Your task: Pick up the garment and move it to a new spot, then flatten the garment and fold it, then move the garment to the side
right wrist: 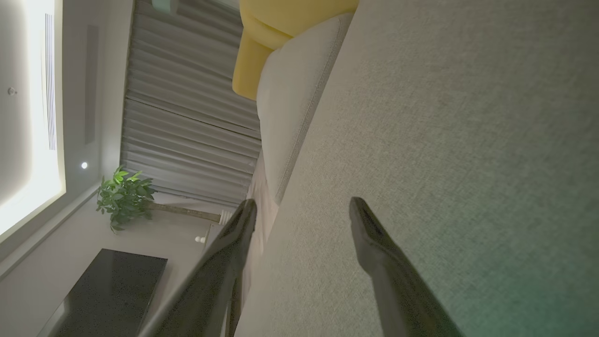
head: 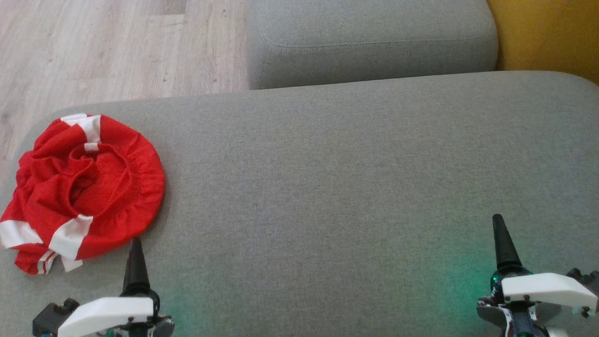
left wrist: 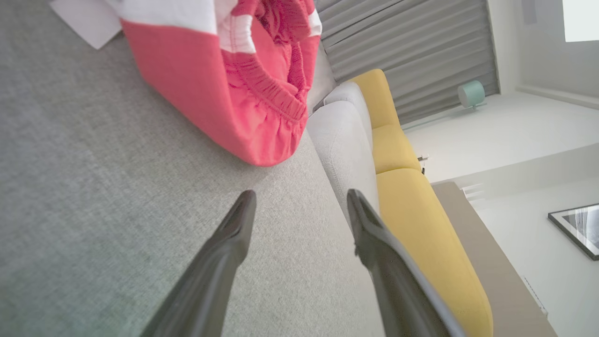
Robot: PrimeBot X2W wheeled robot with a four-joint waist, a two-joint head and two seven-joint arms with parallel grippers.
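Observation:
The garment is a red piece with white stripes and an elastic waistband, lying crumpled in a heap at the left end of the grey cushion. My left gripper sits just below the heap's near edge, open and holding nothing. In the left wrist view the garment lies a short way beyond that gripper, apart from both fingers. My right gripper hovers far to the right over bare cushion, and in its wrist view it is open with nothing between the fingers.
A second grey cushion stands behind the main one, with a yellow cushion at the far right. Wooden floor shows at the upper left, past the cushion's edge. Bare grey fabric stretches between the garment and my right gripper.

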